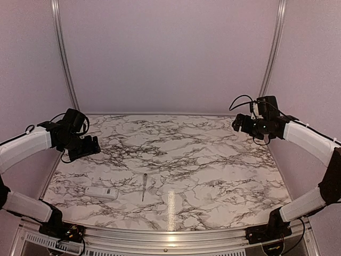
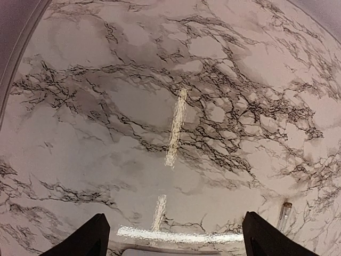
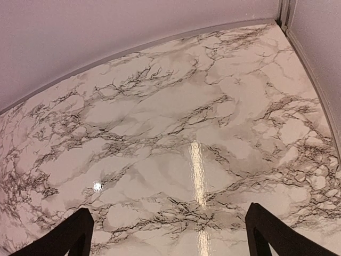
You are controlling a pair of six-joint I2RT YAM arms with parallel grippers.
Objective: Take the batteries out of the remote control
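You face one marble-patterned bench (image 1: 224, 165). On it lie one white remote control (image 1: 101, 192) and one thin pale pen-like tool (image 1: 144, 186), two loose things in all. Two arms reach over it, each with one claw: left claw (image 1: 87, 147), right claw (image 1: 239, 124).

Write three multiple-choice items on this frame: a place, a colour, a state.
1. Where does the remote control lie?
A. at the far right corner
B. on the near left part of the table
C. held in the air

2. What colour is the remote's casing?
A. white
B. red
C. black

3. How do the grippers stand?
A. both shut
B. left shut on the remote
C. both open, holding nothing

Answers: 1 B, it lies flat just left of the pen-like tool; 2 A, a pale white bar; 3 C, the left gripper and right gripper hang above the table, fingers spread.
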